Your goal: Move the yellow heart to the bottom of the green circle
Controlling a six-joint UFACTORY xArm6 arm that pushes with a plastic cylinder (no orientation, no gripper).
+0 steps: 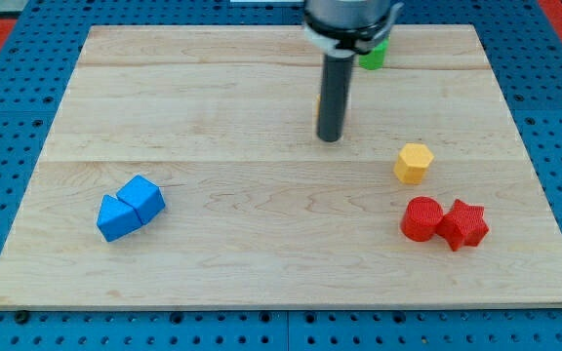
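My tip (330, 137) rests on the wooden board (213, 117) a little above the middle. A thin yellow-orange sliver (317, 105) shows at the rod's left edge, just above the tip; the rod hides the rest, so its shape cannot be made out. A green block (374, 55) sits near the view's top, up and to the right of the tip, partly hidden by the arm's body. A yellow hexagon (413, 163) lies to the lower right of the tip, apart from it.
A red cylinder (421, 218) and a red star (463, 224) touch each other at the lower right. Two blue blocks (130, 208) lie together at the lower left. The board sits on a blue pegboard table (8, 107).
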